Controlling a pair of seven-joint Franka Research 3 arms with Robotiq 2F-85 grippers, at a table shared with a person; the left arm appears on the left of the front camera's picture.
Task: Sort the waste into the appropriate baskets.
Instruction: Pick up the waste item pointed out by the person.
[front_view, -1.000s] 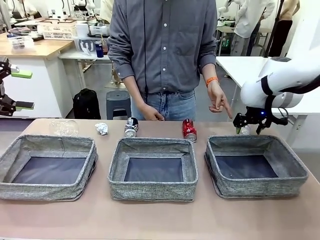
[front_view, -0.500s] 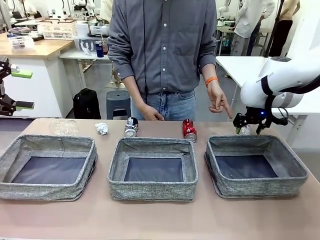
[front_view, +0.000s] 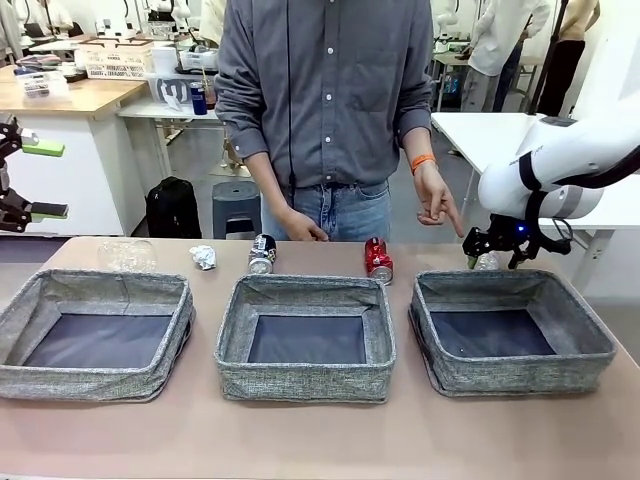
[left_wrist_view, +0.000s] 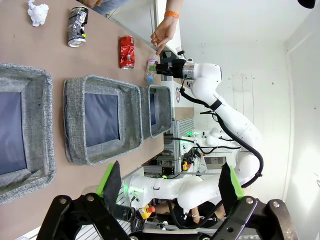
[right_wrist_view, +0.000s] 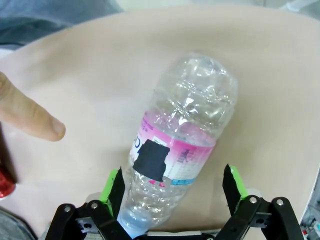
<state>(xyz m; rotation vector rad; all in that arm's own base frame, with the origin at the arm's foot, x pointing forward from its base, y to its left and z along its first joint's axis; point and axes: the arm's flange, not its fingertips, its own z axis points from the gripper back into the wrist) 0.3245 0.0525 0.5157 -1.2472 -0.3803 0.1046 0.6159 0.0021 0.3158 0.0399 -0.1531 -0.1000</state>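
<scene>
Currently flat on the tan surface (front_view: 320, 440), just behind the right-hand grey woven-fabric bin (front_view: 590, 340): clear plastic bottle with pink label (right_wrist_view: 180, 150) (front_view: 487, 261), straddled by the right end effector (right_wrist_view: 173, 185) (front_view: 490, 245), green pads apart on either side, not clamped. Close by, a person's pointing finger (right_wrist_view: 30, 117). Further along the far edge, red can (front_view: 378, 262), black-and-white can (front_view: 262, 254), small white-silver wad (front_view: 203, 257), second clear bottle (front_view: 127, 255). Off beyond the left edge, left end effector (front_view: 42, 180) (left_wrist_view: 170, 181), fingers spread wide, holding nothing.

Tan tabletop (front_view: 320, 440) in foreground. Behind, left: wood-topped bench (front_view: 70, 98) carrying white crate (front_view: 115, 62). Black backpack (front_view: 173, 208), grey stool (front_view: 237, 208) on grey floor (front_view: 405, 215). White table (front_view: 480, 135) right. White wall (left_wrist_view: 250, 45), even indoor light.
</scene>
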